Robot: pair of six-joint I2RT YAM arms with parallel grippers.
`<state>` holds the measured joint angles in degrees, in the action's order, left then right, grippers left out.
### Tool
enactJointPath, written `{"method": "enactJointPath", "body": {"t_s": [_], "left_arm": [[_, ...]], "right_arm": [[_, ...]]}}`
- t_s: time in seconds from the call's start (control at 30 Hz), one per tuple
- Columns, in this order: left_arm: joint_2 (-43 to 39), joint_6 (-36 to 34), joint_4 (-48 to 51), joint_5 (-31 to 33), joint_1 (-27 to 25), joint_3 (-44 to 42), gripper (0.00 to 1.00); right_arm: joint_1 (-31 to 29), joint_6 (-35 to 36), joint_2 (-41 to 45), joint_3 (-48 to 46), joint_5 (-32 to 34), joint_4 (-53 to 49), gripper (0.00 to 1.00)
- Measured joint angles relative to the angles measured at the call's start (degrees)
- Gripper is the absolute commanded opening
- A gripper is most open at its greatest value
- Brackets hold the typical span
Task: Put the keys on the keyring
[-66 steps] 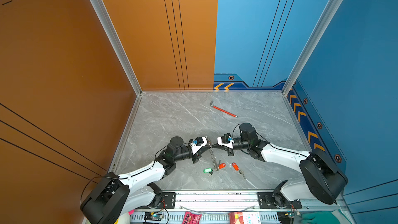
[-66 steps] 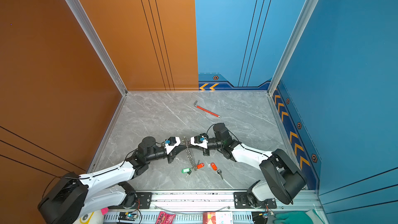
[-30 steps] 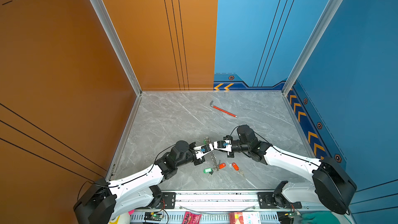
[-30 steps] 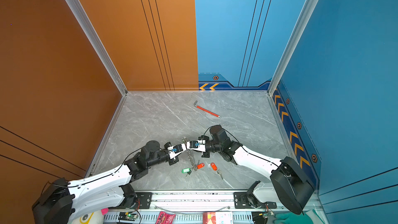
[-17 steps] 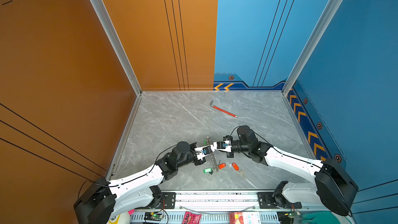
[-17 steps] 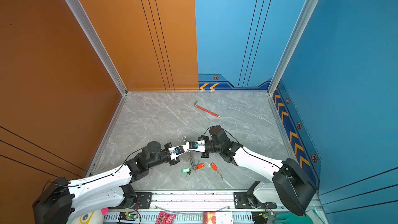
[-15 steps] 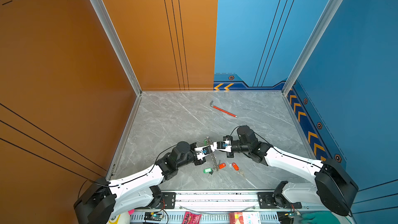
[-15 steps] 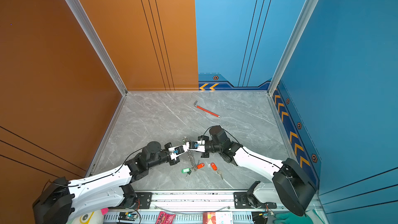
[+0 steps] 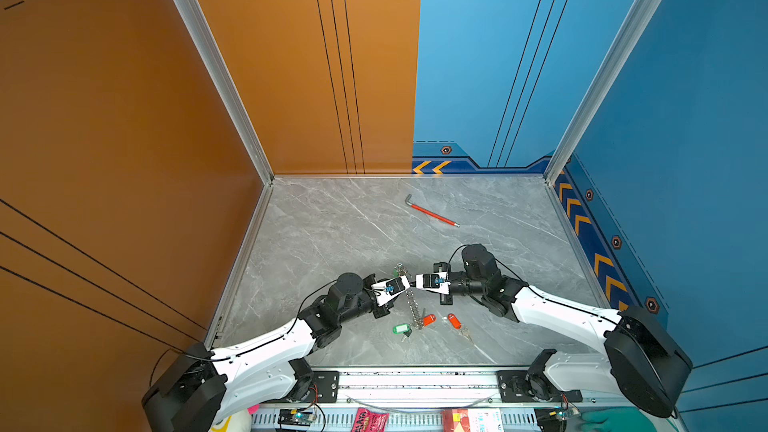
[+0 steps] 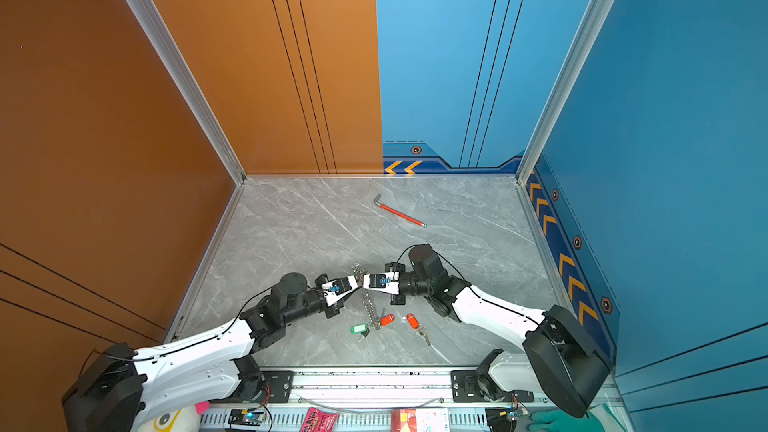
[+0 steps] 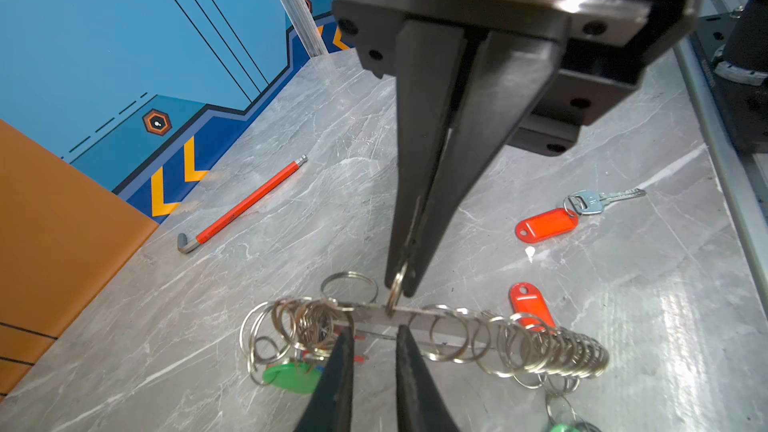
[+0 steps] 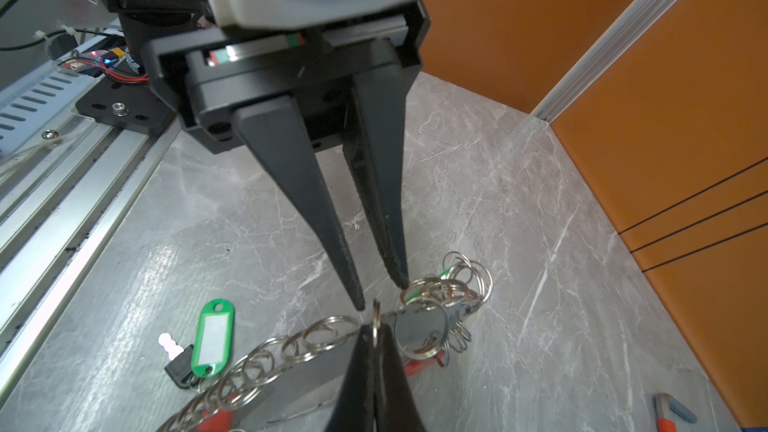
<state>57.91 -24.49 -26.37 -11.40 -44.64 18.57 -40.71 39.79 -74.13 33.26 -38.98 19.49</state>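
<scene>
The keyring (image 9: pixel 411 303) (image 10: pixel 369 305) is held up above the marble floor, a flat grey strip (image 11: pixel 444 328) (image 12: pixel 419 330) strung with many silver rings. My right gripper (image 12: pixel 376 328) (image 9: pixel 412 282) is shut on one small ring of it. My left gripper (image 11: pixel 374 332) (image 10: pixel 356 283) is open, its tips just short of the strip and touching nothing. Loose keys lie nearby: an orange-tagged key (image 11: pixel 544 224) (image 9: pixel 454 320), a second orange tag (image 11: pixel 530 303) (image 9: pixel 429 320) against the rings, and a green-tagged key (image 12: pixel 212 336) (image 9: pixel 401 329). Another green tag (image 11: pixel 291 376) sits by the bunched rings.
A red-sleeved hex wrench (image 9: pixel 432 214) (image 10: pixel 399 214) (image 11: pixel 245 205) lies farther back on the floor. The aluminium rail (image 9: pixel 415 380) runs along the front edge, close to the keys. Orange and blue walls close in the left, back and right sides.
Over two seconds both grippers turned a little but stayed almost in place at the keyring. In the last half second the arms have hardly moved.
</scene>
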Motion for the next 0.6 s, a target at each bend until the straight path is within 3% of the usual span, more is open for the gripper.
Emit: {"method": "enactJointPath", "body": {"t_s": [0.6], "left_arm": [[-1.3,1.8,-1.3,-5.4,0.3,-0.3,0.15]], "right_arm": [[-0.4,0.4,0.0,-0.4,0.2,1.1,0.0]]}}
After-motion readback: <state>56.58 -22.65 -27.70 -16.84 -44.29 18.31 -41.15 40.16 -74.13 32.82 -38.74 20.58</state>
